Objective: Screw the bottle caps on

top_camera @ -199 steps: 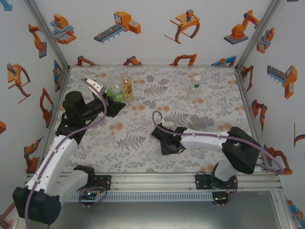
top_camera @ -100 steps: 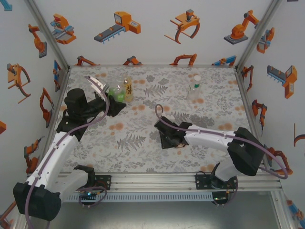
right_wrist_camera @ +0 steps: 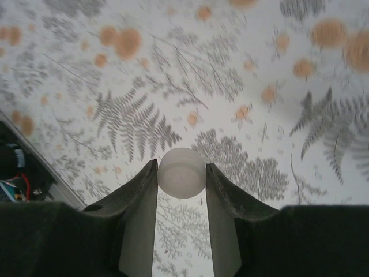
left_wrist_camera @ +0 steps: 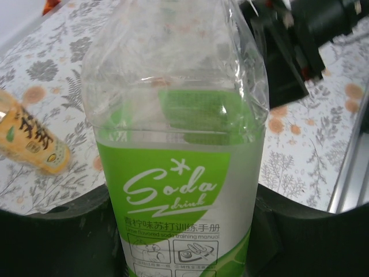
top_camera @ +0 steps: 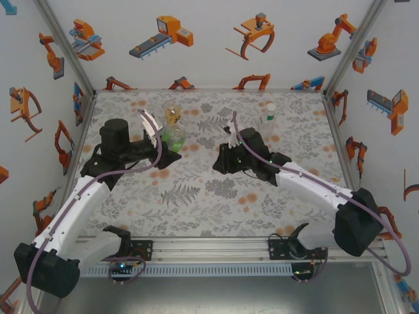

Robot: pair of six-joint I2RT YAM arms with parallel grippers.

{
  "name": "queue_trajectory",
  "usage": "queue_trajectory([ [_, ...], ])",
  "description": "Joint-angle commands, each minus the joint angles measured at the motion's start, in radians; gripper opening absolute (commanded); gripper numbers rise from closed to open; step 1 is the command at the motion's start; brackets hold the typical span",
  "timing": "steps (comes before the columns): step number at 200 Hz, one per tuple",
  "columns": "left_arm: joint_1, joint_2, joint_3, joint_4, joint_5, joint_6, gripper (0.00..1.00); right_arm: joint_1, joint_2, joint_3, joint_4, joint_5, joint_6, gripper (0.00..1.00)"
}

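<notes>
My left gripper (left_wrist_camera: 184, 228) is shut on the green-labelled "Soda drink" bottle (left_wrist_camera: 176, 173), one jaw on each side of its label. In the top view this bottle (top_camera: 175, 135) sits in the left gripper (top_camera: 167, 145), left of centre. Just behind it is the amber bottle (top_camera: 172, 114), which the left wrist view catches at its left edge (left_wrist_camera: 36, 138). My right gripper (right_wrist_camera: 181, 173) is shut on a whitish bottle cap (right_wrist_camera: 181, 172), pinched between the fingertips above the cloth. From above, the right gripper (top_camera: 221, 159) faces the green bottle. A clear bottle (top_camera: 266, 121) with a white cap (top_camera: 270, 107) stands at the back right.
The floral cloth (top_camera: 190, 196) covers the table inside white walls with orange robot prints. The aluminium frame rail (top_camera: 262, 245) runs along the near edge by both arm bases. The right gripper's black body (left_wrist_camera: 288, 52) shows at the top right of the left wrist view.
The left gripper has carried the green bottle slightly right, to just in front of the amber one. The right arm has swung from the near middle up and back, coming close to the green bottle.
</notes>
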Motion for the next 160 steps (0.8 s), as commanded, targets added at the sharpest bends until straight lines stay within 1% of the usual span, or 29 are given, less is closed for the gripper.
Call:
queue_trajectory([
  [1,-0.027,-0.006,0.038,-0.079,0.080,0.108,0.00,-0.059,-0.066,-0.017,0.199,-0.201,-0.144,0.14],
  [14,-0.048,-0.011,0.048,-0.124,0.079,0.152,0.00,-0.079,-0.102,-0.054,0.281,-0.312,-0.196,0.13],
  [25,-0.065,-0.012,0.061,-0.171,0.070,0.191,0.00,-0.090,-0.128,-0.067,0.310,-0.410,-0.247,0.13],
  [36,-0.085,-0.011,0.075,-0.225,0.055,0.236,0.00,-0.096,-0.147,-0.057,0.288,-0.483,-0.304,0.14],
  [47,-0.101,-0.009,0.086,-0.282,0.038,0.281,0.00,-0.098,-0.162,-0.035,0.233,-0.528,-0.361,0.13],
  [71,-0.145,-0.004,0.082,-0.343,-0.032,0.345,0.00,-0.098,-0.220,-0.014,0.148,-0.575,-0.501,0.13],
  [83,-0.176,0.006,0.092,-0.395,-0.060,0.391,0.00,-0.098,-0.258,-0.026,0.132,-0.599,-0.588,0.13],
  [91,-0.198,0.017,0.099,-0.420,-0.079,0.408,0.00,-0.098,-0.280,-0.033,0.137,-0.593,-0.609,0.13],
  [100,-0.220,0.027,0.102,-0.436,-0.095,0.419,0.00,-0.097,-0.296,-0.031,0.125,-0.581,-0.628,0.12],
  [121,-0.267,0.039,0.098,-0.452,-0.118,0.439,0.00,-0.097,-0.325,-0.005,0.030,-0.623,-0.768,0.08],
  [141,-0.293,0.049,0.096,-0.455,-0.125,0.446,0.00,-0.097,-0.353,-0.007,0.024,-0.641,-0.814,0.07],
  [160,-0.305,0.057,0.097,-0.456,-0.126,0.448,0.00,-0.095,-0.378,-0.031,0.060,-0.690,-0.856,0.06],
])
